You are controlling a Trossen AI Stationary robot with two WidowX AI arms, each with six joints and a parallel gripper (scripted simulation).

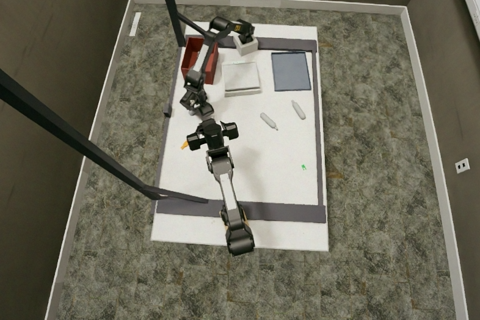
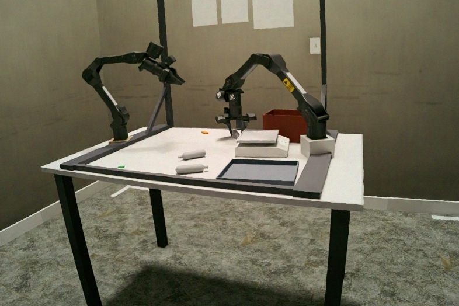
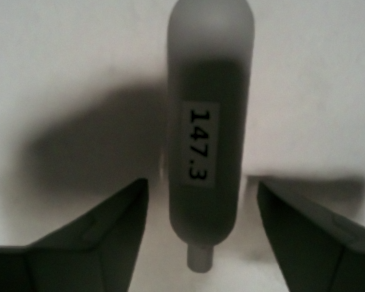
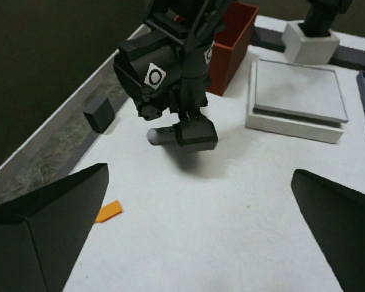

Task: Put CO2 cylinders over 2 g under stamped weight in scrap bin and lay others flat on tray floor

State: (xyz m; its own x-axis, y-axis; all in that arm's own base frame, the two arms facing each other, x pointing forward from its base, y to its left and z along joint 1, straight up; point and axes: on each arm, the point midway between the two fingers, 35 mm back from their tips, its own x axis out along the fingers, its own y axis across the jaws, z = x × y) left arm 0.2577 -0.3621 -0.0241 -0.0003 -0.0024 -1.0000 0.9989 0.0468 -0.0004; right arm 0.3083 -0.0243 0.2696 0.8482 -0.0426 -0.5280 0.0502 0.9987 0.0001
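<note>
A grey CO2 cylinder point(image 3: 207, 148) point(image 4: 156, 136) stamped 147.3 lies flat on the white table, left of the scale point(image 1: 240, 76) point(image 2: 258, 135) point(image 4: 299, 88). My left gripper point(image 3: 203, 188) point(image 1: 195, 109) point(image 2: 235, 132) point(image 4: 185, 133) is low over it. Its fingers straddle the cylinder's neck end with a gap showing on each side. My right gripper point(image 1: 210, 130) point(image 2: 178, 79) is wide open and empty, held high and facing the left gripper. Two more cylinders point(image 1: 268, 121) point(image 1: 298, 109) point(image 2: 191, 154) point(image 2: 190, 169) lie on the table. The red scrap bin point(image 1: 192, 43) point(image 2: 283, 122) point(image 4: 234, 33) and the grey tray point(image 1: 290, 72) point(image 2: 259, 171) stand at the back.
An orange chip point(image 1: 184, 145) point(image 2: 204, 132) point(image 4: 108, 212) and a green chip point(image 1: 304, 167) point(image 2: 121, 166) lie on the table. A small dark block point(image 1: 167, 109) point(image 4: 99, 113) sits on the dark border strip. The left arm reaches over the scrap bin. Black frame posts rise at the table's corners.
</note>
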